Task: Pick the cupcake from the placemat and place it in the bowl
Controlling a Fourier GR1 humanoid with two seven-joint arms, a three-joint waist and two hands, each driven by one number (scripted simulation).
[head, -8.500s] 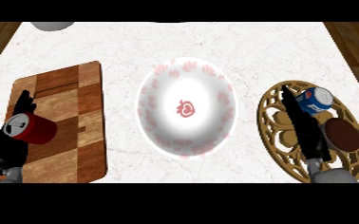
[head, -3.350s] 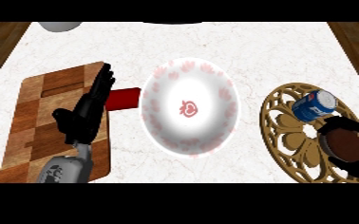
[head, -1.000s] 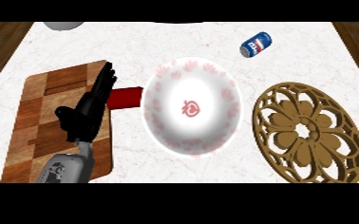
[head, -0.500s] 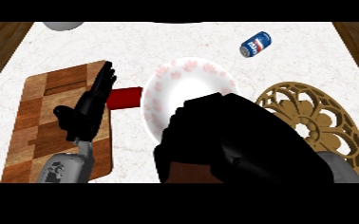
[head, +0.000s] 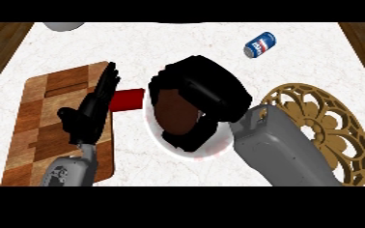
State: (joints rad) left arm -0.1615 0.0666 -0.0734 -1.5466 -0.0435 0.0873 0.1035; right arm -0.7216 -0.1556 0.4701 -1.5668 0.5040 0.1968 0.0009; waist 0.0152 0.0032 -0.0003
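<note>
Directly over the bowl point(head: 206, 150) the right robot hand point(head: 203, 84) is seen, its fingers curled around a dark brown rounded thing, judged to be the cupcake point(head: 176, 111), which is held just above the bowl's white inside. Only a sliver of the bowl's rim shows on the near side of the hand; the rest is hidden by the hand and the grey forearm coming in from the near right. The cupcake therefore lies on the near-left side of the palm, with the bowl straight beneath it, so the coming move is judged to be a short lowering and a release, with nothing in between. The placemat point(head: 321, 125), a golden openwork round, lies to the right, partly covered by the forearm. The left robot hand point(head: 89, 111) is held open, fingers straight, over the wooden board point(head: 43, 111) at the left, with a red thing point(head: 128, 100) just beside its fingertips. A blue can point(head: 259, 44) lies on its side on the tabletop point(head: 178, 43), far right, well apart from the bowl.
</note>
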